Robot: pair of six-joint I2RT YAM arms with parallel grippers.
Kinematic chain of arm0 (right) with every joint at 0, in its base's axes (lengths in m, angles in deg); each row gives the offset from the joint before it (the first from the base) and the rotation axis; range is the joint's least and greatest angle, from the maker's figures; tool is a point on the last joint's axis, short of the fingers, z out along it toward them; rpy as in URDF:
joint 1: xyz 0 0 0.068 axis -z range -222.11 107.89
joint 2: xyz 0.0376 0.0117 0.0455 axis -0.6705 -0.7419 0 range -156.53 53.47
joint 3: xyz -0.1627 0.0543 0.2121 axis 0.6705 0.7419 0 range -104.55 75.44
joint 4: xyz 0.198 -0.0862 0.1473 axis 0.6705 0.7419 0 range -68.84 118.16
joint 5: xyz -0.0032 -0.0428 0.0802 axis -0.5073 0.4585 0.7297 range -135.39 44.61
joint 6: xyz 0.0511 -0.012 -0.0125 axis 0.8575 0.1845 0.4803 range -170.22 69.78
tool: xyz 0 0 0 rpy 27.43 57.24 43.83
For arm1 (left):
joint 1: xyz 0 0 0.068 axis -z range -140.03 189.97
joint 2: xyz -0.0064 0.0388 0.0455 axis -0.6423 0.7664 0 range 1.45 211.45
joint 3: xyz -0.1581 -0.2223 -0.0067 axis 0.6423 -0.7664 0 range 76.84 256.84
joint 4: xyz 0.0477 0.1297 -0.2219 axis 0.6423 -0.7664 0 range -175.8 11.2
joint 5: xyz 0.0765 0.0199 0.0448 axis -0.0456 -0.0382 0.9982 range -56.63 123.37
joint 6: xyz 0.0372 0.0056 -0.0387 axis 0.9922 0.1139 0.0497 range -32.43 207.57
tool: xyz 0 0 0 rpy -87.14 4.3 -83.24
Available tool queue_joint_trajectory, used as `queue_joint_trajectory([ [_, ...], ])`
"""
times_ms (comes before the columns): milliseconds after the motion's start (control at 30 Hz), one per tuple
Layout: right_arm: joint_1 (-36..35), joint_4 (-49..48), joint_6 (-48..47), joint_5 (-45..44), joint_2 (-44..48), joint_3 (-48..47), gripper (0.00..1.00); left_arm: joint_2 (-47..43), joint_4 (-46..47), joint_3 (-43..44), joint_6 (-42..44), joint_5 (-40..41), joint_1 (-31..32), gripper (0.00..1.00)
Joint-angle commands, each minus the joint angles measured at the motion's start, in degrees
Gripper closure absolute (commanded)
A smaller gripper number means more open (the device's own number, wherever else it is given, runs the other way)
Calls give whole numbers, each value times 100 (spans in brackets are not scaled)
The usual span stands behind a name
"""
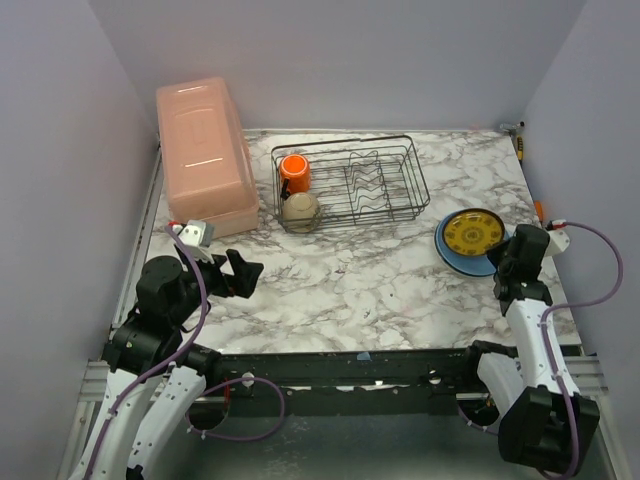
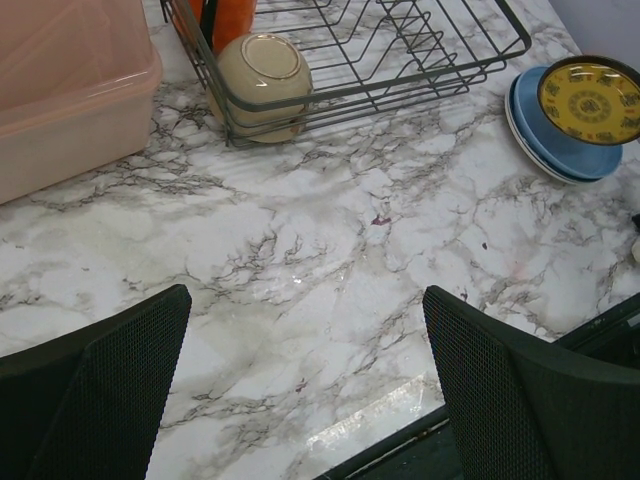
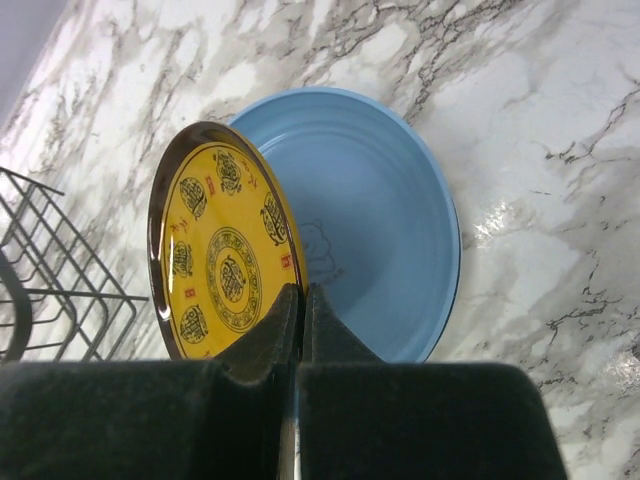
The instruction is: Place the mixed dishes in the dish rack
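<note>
The black wire dish rack stands at the back middle, holding the orange mug and the small white bowl at its left end. The light-blue plate lies on the table at the right. My right gripper is shut on the rim of the small yellow-brown plate, holding it tilted over the blue plate. My left gripper is open and empty above bare table at the near left. The rack, bowl and both plates show in the left wrist view. The white teal-rimmed plate shows only its edge under the blue plate.
A big pink lidded box stands at the back left, next to the rack. Grey walls close both sides. The table's near edge runs in front of the arm bases.
</note>
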Motion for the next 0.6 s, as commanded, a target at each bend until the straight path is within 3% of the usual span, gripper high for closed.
queue_joint_trajectory([
  [0,5,269,-72,214,350,-407,100,29,152,-59,24,-206,-26,1],
  [133,6,441,-85,901,525,-644,100,176,285,-80,-273,-461,-26,2],
  [300,6,157,-212,2426,597,-795,100,618,1229,-159,-1125,-1345,-18,2],
  [567,-3,107,-104,4252,402,-1269,100,2508,2037,913,-1867,-2741,21,1],
])
